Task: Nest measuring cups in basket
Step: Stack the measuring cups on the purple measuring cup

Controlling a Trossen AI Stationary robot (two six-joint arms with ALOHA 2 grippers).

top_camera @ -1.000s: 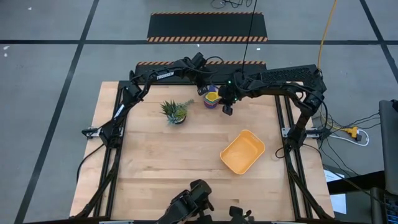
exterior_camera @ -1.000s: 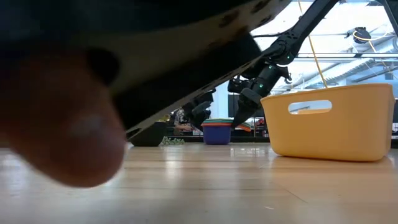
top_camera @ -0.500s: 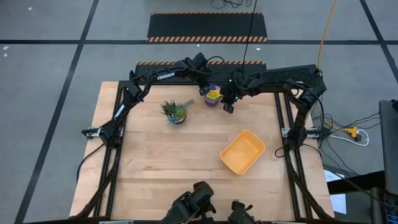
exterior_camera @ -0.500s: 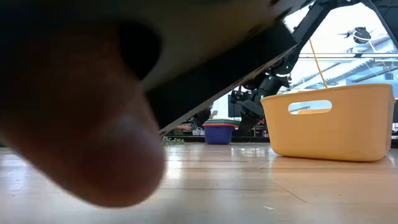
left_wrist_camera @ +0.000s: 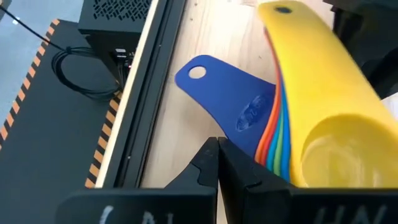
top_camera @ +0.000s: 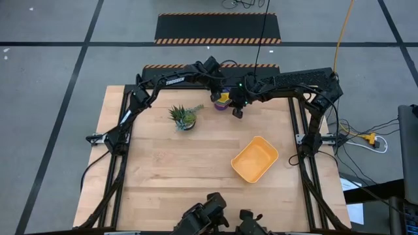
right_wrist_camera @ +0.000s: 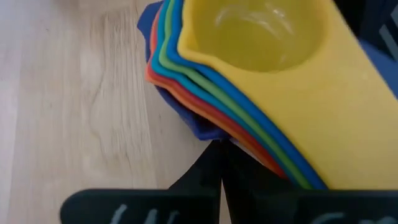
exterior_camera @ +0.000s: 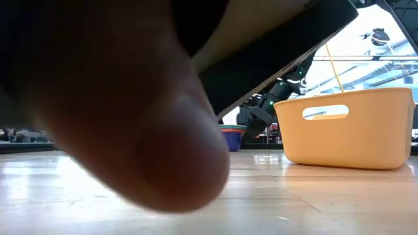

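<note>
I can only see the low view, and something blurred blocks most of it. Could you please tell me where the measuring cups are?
Observer: The measuring cups are nested in one stack at the table's far edge, yellow on top, outside the basket.
Operator: Thank you. Is either hand holding them?
Observer: No. The left hand is shut, with its tips beside the stack's dark blue handle, gripping nothing.
Operator: And the right hand?
Observer: The right hand is also shut and empty, close beside the stack on its other side.
</note>
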